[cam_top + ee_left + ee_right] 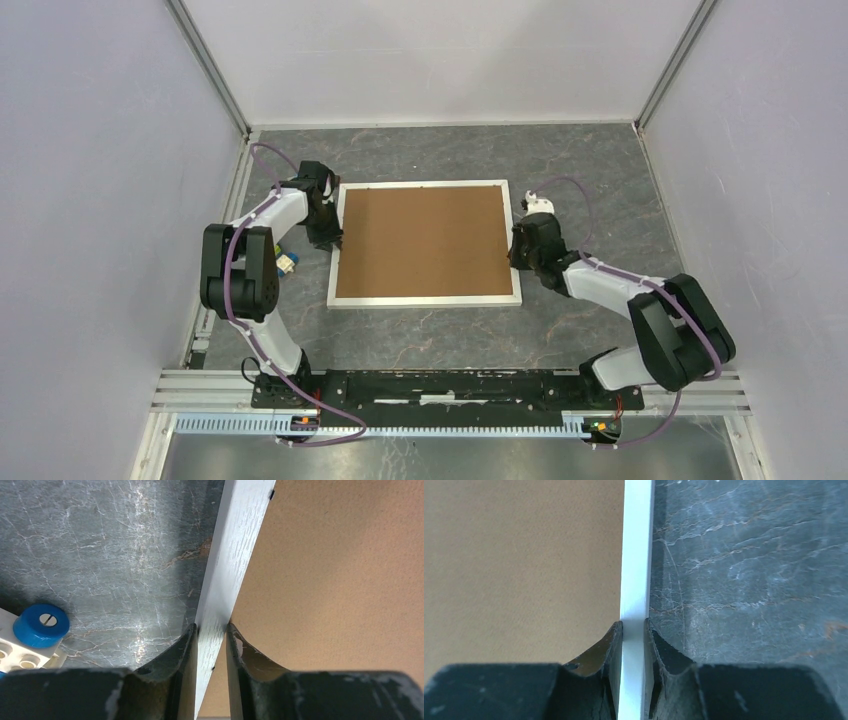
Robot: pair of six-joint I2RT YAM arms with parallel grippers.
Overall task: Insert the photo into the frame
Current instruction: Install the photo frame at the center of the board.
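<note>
Toy bricks [286,263] [41,625], one blue-capped, sit at the far left of the grey marbled table [430,150]. Next to them, the left gripper [330,238] [212,627] pinches the left rail of the white frame [425,300] [235,545] [636,555]. The frame lies flat mid-table, back upward, filled by the brown backing board [425,240] [340,580] [519,555]. The right gripper [517,250] [633,625] clamps the right rail the same way.

From above and behind, the top camera takes in the whole table [600,160]; each wrist camera looks closely along an opposite rail of the shared frame [425,300].
</note>
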